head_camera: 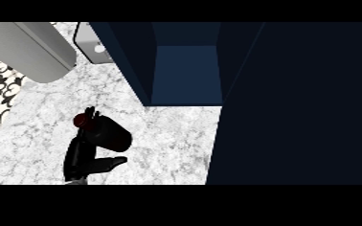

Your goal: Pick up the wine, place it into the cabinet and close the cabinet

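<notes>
Wine [106, 133]: lying near desk [170, 143] front edge, before open cabinet [187, 72] | Hand [83, 155]: fingers curling round wine, thumb sticking out, holding it | Other hand: not showing.

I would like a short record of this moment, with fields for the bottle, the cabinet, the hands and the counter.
wine bottle: dark, red cap, on the counter at about, left of the cabinet
cabinet: dark blue, open, nothing visible inside
cabinet door: swung open at the view's right
hand in view: black, curled round the bottle; which side, cannot tell
counter: white marble
task state: bottle not yet in the cabinet
</notes>
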